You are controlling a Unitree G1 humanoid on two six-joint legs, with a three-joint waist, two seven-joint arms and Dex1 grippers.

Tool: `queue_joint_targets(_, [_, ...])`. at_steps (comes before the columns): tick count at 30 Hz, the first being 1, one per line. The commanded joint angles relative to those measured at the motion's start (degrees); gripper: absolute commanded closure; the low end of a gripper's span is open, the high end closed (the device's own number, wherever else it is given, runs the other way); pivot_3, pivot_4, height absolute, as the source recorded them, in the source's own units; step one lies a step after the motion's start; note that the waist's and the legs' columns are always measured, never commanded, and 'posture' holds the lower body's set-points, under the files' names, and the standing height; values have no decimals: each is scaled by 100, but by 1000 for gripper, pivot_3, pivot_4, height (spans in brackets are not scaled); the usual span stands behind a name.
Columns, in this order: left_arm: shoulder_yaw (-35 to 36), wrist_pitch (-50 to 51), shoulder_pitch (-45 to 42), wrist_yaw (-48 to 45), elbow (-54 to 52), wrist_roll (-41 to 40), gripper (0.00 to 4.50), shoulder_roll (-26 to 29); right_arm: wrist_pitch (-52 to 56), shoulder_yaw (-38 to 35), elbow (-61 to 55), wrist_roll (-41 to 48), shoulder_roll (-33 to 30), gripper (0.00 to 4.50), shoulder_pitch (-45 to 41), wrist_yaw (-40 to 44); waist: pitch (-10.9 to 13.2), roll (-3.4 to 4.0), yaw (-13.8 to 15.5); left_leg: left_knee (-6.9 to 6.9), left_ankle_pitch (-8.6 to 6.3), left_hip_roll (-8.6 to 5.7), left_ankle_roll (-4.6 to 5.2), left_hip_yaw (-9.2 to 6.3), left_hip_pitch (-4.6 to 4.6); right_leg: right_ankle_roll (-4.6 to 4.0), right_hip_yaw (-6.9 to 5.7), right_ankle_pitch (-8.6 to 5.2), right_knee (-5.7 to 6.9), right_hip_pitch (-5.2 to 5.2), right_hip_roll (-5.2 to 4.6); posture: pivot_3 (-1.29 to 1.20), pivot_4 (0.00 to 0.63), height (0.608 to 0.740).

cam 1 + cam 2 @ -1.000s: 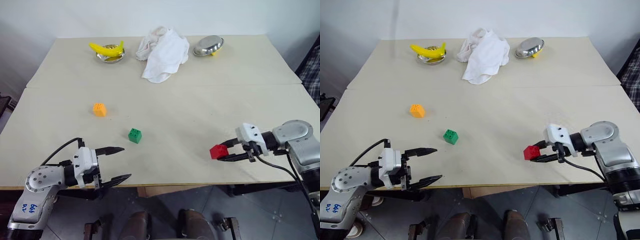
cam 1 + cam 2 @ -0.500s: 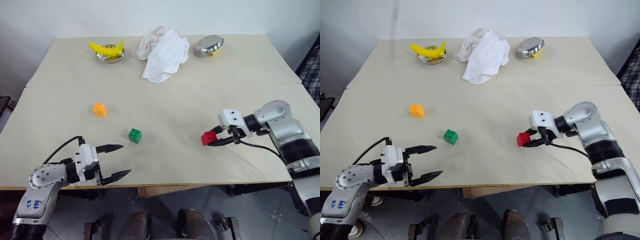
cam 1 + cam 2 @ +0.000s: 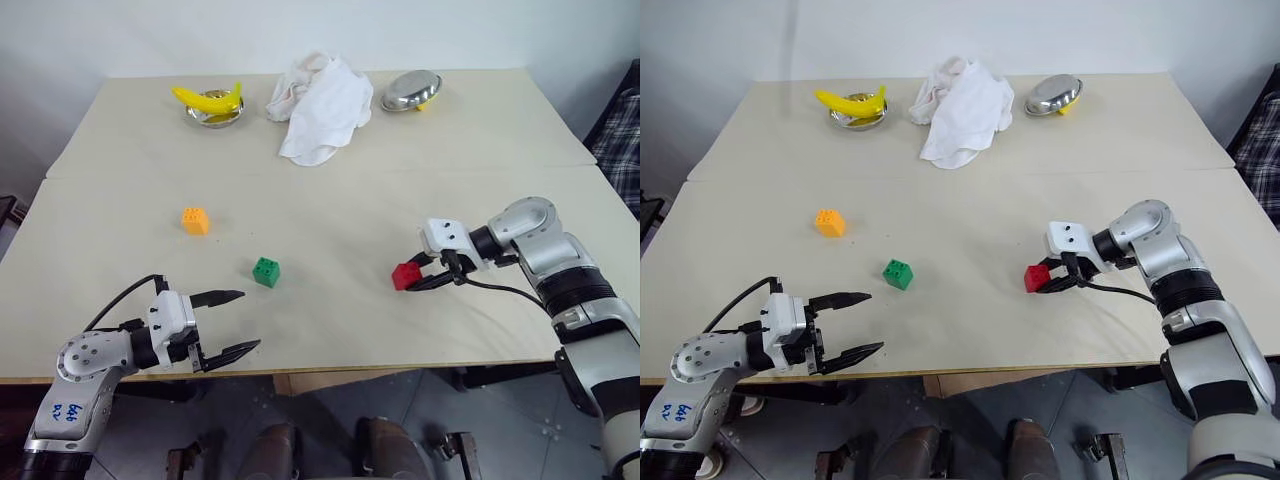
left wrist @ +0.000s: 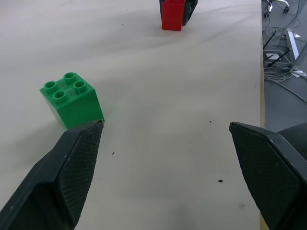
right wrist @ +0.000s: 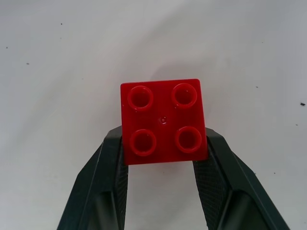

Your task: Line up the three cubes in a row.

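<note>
- The right gripper (image 3: 1050,280) is clamped on the small red studded plastic cube (image 3: 1037,277), one black finger on each flank in its wrist view; from overhead I can't quite tell whether the cube rests on the beige tabletop (image 3: 970,215) or hangs just above it.
- The grip sits low on the sides, so if the jaws part while the cube is still off the surface, it may tumble and land skewed.
- The green studded plastic cube (image 3: 266,271) lies well off to that gripper's far side, the orange studded plastic cube (image 3: 195,220) beyond it; overshooting could knock the green one off any line.
- The left gripper (image 3: 228,323) stands with its fingers wide apart and nothing between them, the green cube just ahead of one fingertip; a careless sweep would shove it.
</note>
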Motion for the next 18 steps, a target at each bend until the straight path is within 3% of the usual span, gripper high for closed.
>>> queue_joint_targets(1, [108, -81, 69, 20, -177, -10, 0, 17, -11, -85, 33, -66, 25, 2646, -32, 330, 0, 0, -12, 0, 0, 0, 0, 0, 0, 0, 0, 0, 0, 0, 0, 0, 150, 740])
queue_joint_targets(8, [131, -110, 7, 10, -98, 10, 0, 42, 23, -293, -103, 54, -4, 400, -18, 283, 0, 0, -48, 0, 0, 0, 0, -1, 0, 0, 0, 0, 2, 0, 0, 0, 150, 740])
queue_joint_targets(10, [175, -140, 14, 16, -60, 21, 0, 53, -101, -498, -109, 223, -76, 14, 15, 297, 0, 0, -49, 0, 0, -1, 0, -1, 0, 0, 0, 0, 2, -1, 0, 0, 150, 740])
queue_joint_targets(18, [877, -563, 660, 307, 405, 111, 0, -40, -835, -1378, -596, 2447, -989, 14, 1132, 357, 1, -1, 13, -10, -1, -1, 1, -7, -2, 0, -5, 0, -7, 1, -2, 0, 150, 740])
